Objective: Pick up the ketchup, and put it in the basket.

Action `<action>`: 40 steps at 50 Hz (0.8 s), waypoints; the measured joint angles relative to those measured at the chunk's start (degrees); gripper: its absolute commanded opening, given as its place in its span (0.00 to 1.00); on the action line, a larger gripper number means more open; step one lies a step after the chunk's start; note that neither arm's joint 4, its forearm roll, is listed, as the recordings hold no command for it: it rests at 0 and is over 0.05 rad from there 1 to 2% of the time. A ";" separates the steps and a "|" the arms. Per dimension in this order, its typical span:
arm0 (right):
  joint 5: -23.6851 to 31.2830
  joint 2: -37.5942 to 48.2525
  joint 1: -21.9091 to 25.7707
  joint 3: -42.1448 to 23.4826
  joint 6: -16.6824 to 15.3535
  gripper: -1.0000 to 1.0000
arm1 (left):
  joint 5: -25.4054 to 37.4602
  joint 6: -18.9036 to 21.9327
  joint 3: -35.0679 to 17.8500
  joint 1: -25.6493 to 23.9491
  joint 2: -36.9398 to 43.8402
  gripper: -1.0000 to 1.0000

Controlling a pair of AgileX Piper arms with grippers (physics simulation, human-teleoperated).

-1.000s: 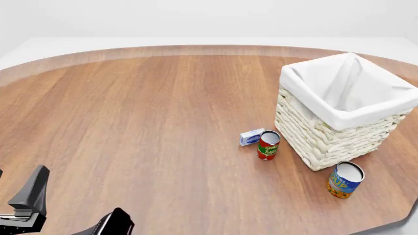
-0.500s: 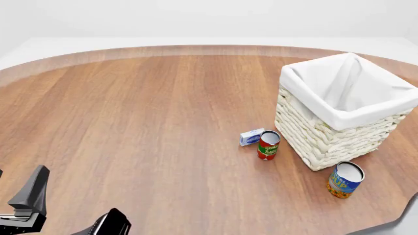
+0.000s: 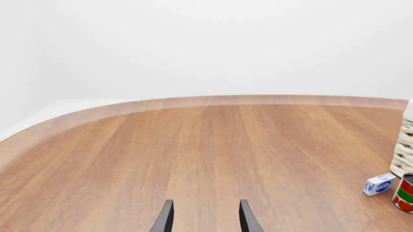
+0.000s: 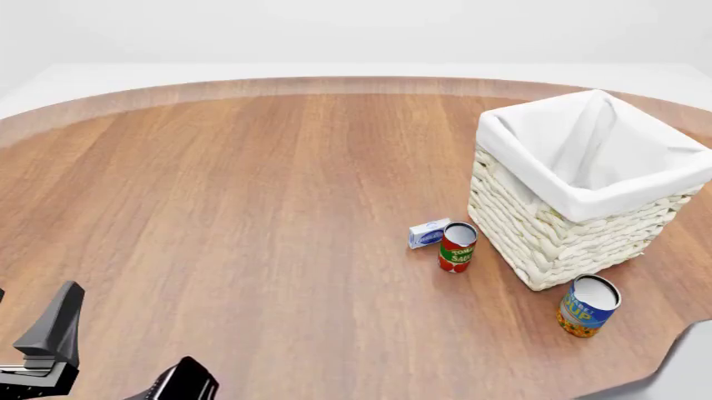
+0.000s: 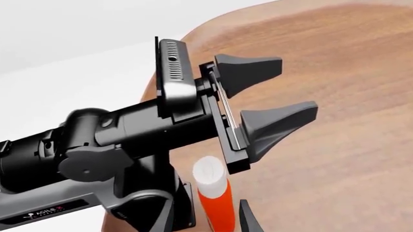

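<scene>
The ketchup (image 5: 215, 195), a red-orange bottle with a white cap, shows only in the right wrist view. It stands upright between the fingers of my right gripper (image 5: 206, 208), which is open, with a gap on each side of the bottle. It sits close beside the base of the left arm, below the edge of the front view. My left gripper (image 5: 264, 96) is open and empty, low over the near left of the table (image 3: 203, 217). One of its fingers (image 4: 58, 321) shows in the front view. The basket (image 4: 534, 233) stands at the far right.
A red-and-green tomato sauce can (image 4: 456, 247) and a small white-and-blue box (image 4: 428, 232) sit just left of the basket. A blue can (image 4: 586, 306) stands in front of it. A dark arm part (image 4: 183, 383) pokes up at the front view's bottom edge.
The dark part at the bottom edge of the front view has slid a little left and down. The left gripper's finger, the basket and the cans have stayed still.
</scene>
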 measured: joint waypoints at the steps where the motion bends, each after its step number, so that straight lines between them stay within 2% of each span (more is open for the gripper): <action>1: 0.03 0.10 -0.01 -0.09 0.01 1.00 | 0.00 0.00 0.00 0.00 0.00 1.00; 40: -0.50 3.71 -1.10 -2.64 1.28 1.00 | 0.00 0.00 0.00 0.00 0.00 1.00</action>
